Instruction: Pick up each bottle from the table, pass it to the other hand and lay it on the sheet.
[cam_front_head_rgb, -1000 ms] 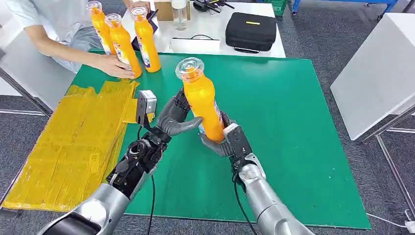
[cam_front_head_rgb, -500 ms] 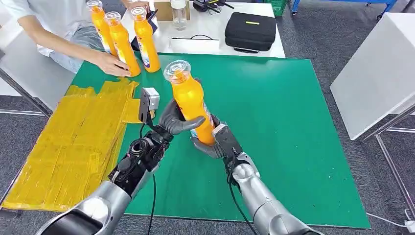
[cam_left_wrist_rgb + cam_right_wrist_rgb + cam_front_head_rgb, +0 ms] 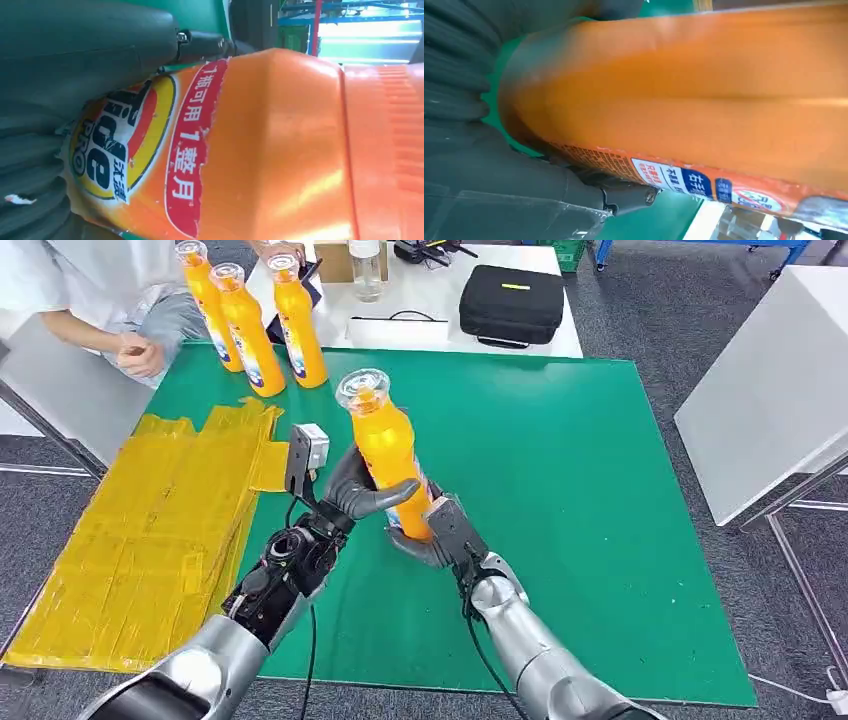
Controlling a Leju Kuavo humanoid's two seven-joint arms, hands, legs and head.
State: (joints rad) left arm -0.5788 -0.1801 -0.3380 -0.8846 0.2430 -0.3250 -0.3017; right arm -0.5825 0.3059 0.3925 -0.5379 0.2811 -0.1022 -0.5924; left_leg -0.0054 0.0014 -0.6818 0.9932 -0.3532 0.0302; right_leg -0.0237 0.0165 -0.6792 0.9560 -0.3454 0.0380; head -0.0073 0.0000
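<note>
An orange bottle (image 3: pixel 393 455) with a clear cap stands upright in the air above the green mat (image 3: pixel 600 490), tilted slightly. My left hand (image 3: pixel 356 488) wraps its fingers around the bottle's middle from the left. My right hand (image 3: pixel 430 536) grips the bottle's base from below and to the right. Up close, the left wrist view has the labelled bottle (image 3: pixel 280 150) against my left hand (image 3: pixel 85 45), and the right wrist view has the bottle (image 3: pixel 704 110) lying in my right hand (image 3: pixel 484 165). The yellow sheet (image 3: pixel 150 530) lies on the left side of the mat.
Three more orange bottles (image 3: pixel 248 328) stand at the mat's far left corner. A person sits at the far left, their hand (image 3: pixel 140 355) off the table. A black case (image 3: pixel 512 305) and a clear bottle (image 3: pixel 367 270) sit on the white table behind. A white box (image 3: pixel 770 390) stands to the right.
Both hands have carried the bottle a little to the left and nearer. The person's hand has let go of the standing bottles and drawn back off the mat.
</note>
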